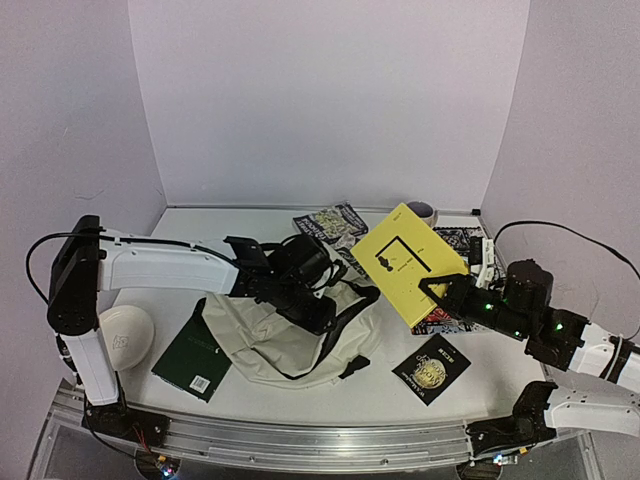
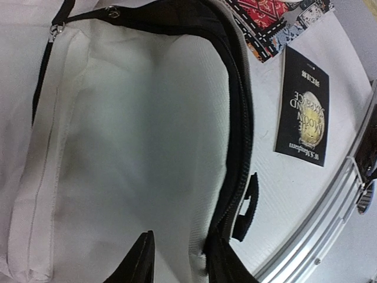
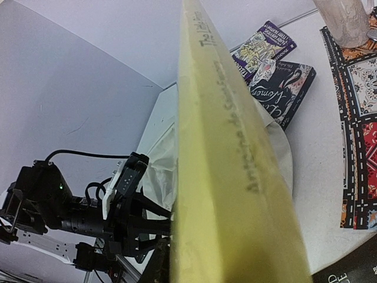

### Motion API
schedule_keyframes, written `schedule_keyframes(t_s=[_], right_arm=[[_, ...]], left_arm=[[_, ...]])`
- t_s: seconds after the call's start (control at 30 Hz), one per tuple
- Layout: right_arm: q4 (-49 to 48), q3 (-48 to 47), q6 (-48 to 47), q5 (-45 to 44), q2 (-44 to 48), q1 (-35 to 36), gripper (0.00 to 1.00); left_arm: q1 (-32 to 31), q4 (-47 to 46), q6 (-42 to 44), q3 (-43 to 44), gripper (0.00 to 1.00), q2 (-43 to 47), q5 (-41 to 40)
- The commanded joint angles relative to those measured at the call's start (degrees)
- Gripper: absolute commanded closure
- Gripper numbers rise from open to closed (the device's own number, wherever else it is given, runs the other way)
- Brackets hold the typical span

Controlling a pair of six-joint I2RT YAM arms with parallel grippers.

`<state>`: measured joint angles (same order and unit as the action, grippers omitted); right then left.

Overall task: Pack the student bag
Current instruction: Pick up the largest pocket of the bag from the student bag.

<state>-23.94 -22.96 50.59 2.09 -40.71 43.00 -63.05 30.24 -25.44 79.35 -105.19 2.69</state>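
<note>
Cream fabric fills my left wrist view: the student bag point(image 1: 270, 345) lies in the middle of the surface point(image 1: 495, 372), with its black-zipped mouth at its right end. My left tool point(image 2: 184, 262) sits at that mouth with a finger on each side of the zip edge; whether it pinches the fabric I cannot tell. My right tool point(image 1: 436, 290) is clamped on the lower-right edge of a yellow book point(image 1: 405, 258), which it holds tilted in the air just right of the bag. A green book point(image 1: 193, 358) lies against the bag's left side. A black book point(image 1: 431, 367) lies flat on the bag's right, apart from it.
</note>
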Motion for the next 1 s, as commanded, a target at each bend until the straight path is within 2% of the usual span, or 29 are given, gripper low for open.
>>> schedule_keyframes(t_s=[0.0,0.1,0.23,0.47,0.53,0.7,0.97], right_arm=[[-7.4,-1.7,-0.6,-0.4,1.6,-0.3,1.0],[-7.4,-1.6,-0.6,-0.2,1.7,-0.2,1.0],[-7.4,-1.3,-0.3,0.0,1.6,-0.3,1.0],[-7.3,-1.0,-0.1,0.3,2.0,-0.3,1.0],[-7.3,-0.9,-0.1,0.5,2.0,-0.3,1.0],[-7.3,-1.2,0.3,2.0,1.1,-0.3,1.0],[-7.5,-2.0,2.4,5.3,-0.8,-0.3,1.0]], left_arm=[[0.1,1.8,1.3,0.3,0.73,0.6,-4.8],[0.2,1.7,1.1,0.7,0.73,-0.1,-2.9],[0.0,0.8,0.3,2.4,0.67,-3.0,2.6],[0.0,-1.0,0.3,3.7,0.7,-6.3,4.5],[0.0,-1.1,0.6,4.1,0.75,-6.4,4.4],[0.2,-0.4,2.2,4.8,1.0,-4.0,1.1],[3.8,8.4,5.9,9.1,1.0,1.4,-10.5]])
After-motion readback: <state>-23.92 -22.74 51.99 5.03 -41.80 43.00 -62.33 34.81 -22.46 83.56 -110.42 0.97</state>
